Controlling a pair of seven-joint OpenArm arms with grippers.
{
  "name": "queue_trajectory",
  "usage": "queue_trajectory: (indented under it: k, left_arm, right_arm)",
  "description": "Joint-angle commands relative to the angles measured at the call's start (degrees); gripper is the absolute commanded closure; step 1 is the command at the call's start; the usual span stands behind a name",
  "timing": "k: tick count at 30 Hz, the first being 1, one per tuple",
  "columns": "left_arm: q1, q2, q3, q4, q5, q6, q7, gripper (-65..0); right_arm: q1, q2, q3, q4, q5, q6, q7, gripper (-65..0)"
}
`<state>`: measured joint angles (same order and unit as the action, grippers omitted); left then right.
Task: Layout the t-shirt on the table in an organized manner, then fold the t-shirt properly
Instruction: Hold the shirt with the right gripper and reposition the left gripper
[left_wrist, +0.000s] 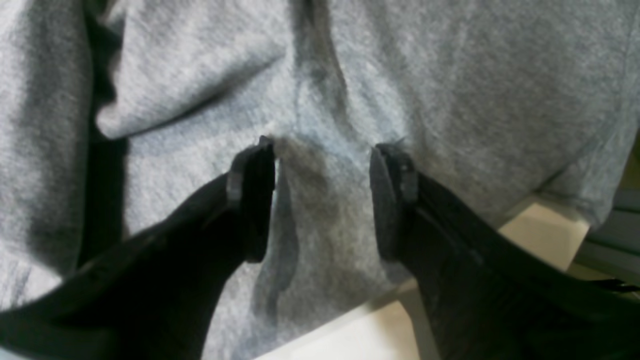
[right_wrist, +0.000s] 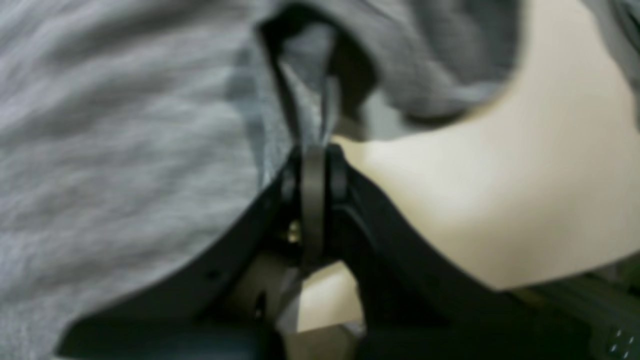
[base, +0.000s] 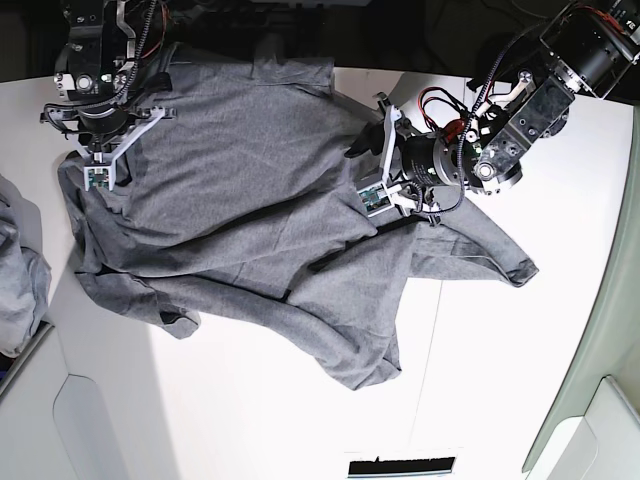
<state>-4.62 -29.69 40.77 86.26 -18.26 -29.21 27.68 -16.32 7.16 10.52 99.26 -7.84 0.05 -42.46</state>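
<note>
White broad flat tabletop (base: 250, 420) carries the rumpled heather-grey cotton t-shirt (base: 240, 220), its far hem hidden under both arms; bare room lies near the camera. Left gripper (left_wrist: 322, 200) stands spread over a cloth ridge. Right gripper (right_wrist: 314, 165), blurred, pinches a shirt fold

Heather-grey t-shirt (base: 240, 190) — rumpled, folds overlapping, seemingly half spread — lies across the white table (base: 250, 420).
</note>
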Motion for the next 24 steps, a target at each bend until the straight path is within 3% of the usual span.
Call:
queue_trajectory:
  k: [1,7,10,12,20,24]
  left_arm:
    - [-0.94,-0.5,-0.37,0.94,-0.35,-0.15,-0.83,-32.8]
    - [-0.94,-0.48,-0.37,0.96,-0.39,-0.15,-0.85,-32.8]
    - [-0.94,-0.46,-0.37,0.96,-0.39,-0.17,-0.9,-32.8]
    - [-0.94,-0.46,-0.37,0.96,-0.39,-0.2,-0.9,-32.8]
    - [-0.94,-0.85,-1.14,6.08,-1.11,-1.97,-0.85,-31.3]
    - [-0.94,-1.97,-5.95,13.92,-4.48,-1.9,-0.37,-28.1]
  right_arm:
    - [0.42,0.44,1.68,1.22,0.2,-0.33,1.29,0.0]
    - [0.39,0.44,12.22,1.22,5.92,0.44,1.2,-2.0]
    - [0.39,0.44,16.17,1.22,9.75,0.37,0.9,-27.0]
    - [0.39,0.44,17.92,1.22,11.13,-0.9,0.92,-34.1]
    - [0.68,0.44,19.74,1.27,15.87,-1.33,2.86,-33.8]
    - [1.44,0.42,19.74,2.4,16.26,-1.11,2.95,-33.8]
